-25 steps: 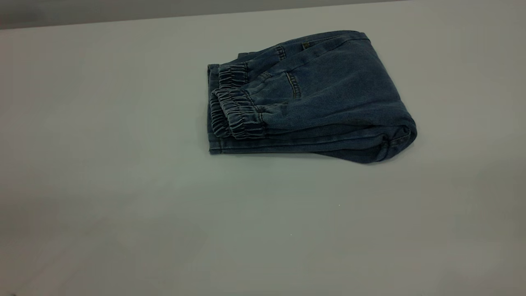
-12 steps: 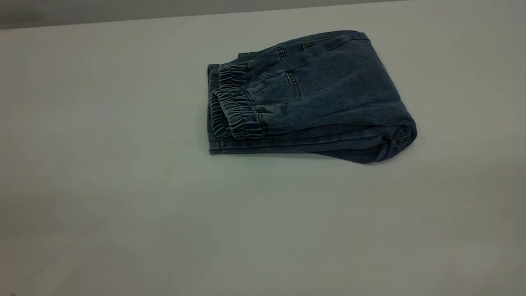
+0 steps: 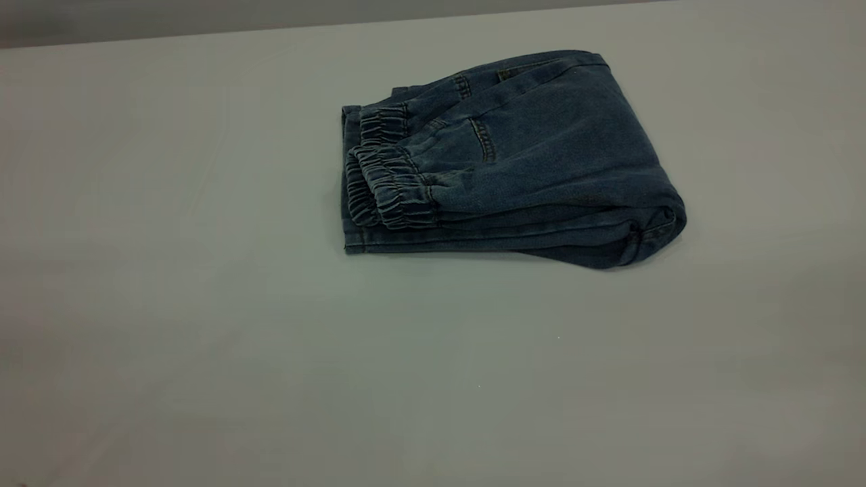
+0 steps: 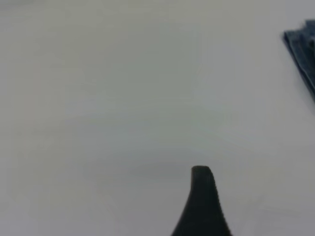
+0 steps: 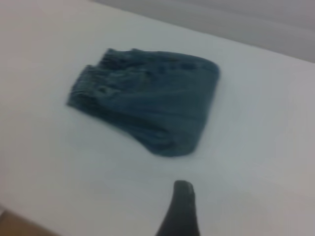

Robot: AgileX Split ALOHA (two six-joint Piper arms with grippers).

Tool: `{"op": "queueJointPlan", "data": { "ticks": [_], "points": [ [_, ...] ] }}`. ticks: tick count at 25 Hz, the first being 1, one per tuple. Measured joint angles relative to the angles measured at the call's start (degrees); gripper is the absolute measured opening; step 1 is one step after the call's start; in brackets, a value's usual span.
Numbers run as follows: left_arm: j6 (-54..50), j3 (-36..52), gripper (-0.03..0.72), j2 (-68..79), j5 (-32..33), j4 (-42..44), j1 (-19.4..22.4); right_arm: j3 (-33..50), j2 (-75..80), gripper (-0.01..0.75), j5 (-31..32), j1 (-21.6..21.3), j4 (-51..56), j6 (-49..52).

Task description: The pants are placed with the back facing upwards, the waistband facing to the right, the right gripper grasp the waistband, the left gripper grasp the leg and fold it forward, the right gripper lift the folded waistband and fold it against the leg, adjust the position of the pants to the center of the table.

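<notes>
The blue denim pants lie folded in a compact bundle on the pale table, a little right of the middle and towards the far edge. Their elastic cuffs lie on top at the bundle's left end. Neither gripper shows in the exterior view. In the right wrist view the pants lie well ahead of my right gripper, which is closed and holds nothing. My left gripper hangs closed over bare table, with only a corner of the pants at the frame's edge.
The table's far edge runs along the top of the exterior view, with a grey wall behind it. The table's near corner shows in the right wrist view.
A faint shadow at the table's near left is still there. The pants have not moved.
</notes>
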Motion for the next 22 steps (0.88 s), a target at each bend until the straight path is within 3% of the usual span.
{"op": "queueJointPlan", "data": {
  "ticks": [4, 12, 22],
  "points": [
    [0.00, 0.00, 0.505, -2.82, 0.00, -0.18, 0.13, 0.00, 0.00, 0.557, 0.00, -3.82, 0.01, 0.00],
    [0.00, 0.00, 0.505, -3.04, -0.06, -0.12, -0.69, 0.00, 0.00, 0.557, 0.00, -6.39, 0.13, 0.00],
    [-0.32, 0.00, 0.505, -3.01, -0.18, -0.06, -0.76, 0.00, 0.00, 0.557, 0.00, -6.55, 0.08, 0.00]
  ]
}}
